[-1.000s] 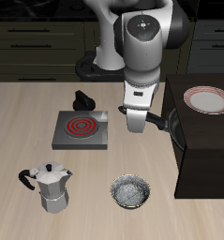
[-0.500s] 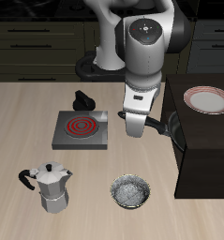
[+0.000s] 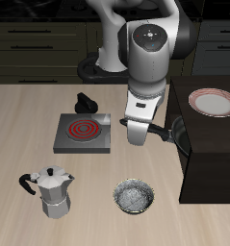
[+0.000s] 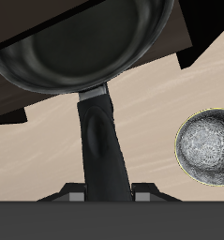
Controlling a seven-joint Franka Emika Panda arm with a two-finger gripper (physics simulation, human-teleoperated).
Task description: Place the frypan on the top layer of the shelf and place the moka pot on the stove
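Note:
My gripper is shut on the long black handle of the frypan, held in the air partly inside the open side of the dark shelf. In the wrist view the frypan fills the frame beyond the gripper, with its handle running between the fingers and the shelf dark behind it. The silver moka pot stands upright near the table's front edge. The grey stove with its red coil lies farther back, with nothing on it.
A white plate with a red rim rests on the shelf top. A small speckled silvery bowl sits on the table beside the shelf's front corner, also the bowl in the wrist view. A small black object lies behind the stove.
The arm has shifted slightly lower and toward the table's front, carrying the frypan with it. Everything else is still.

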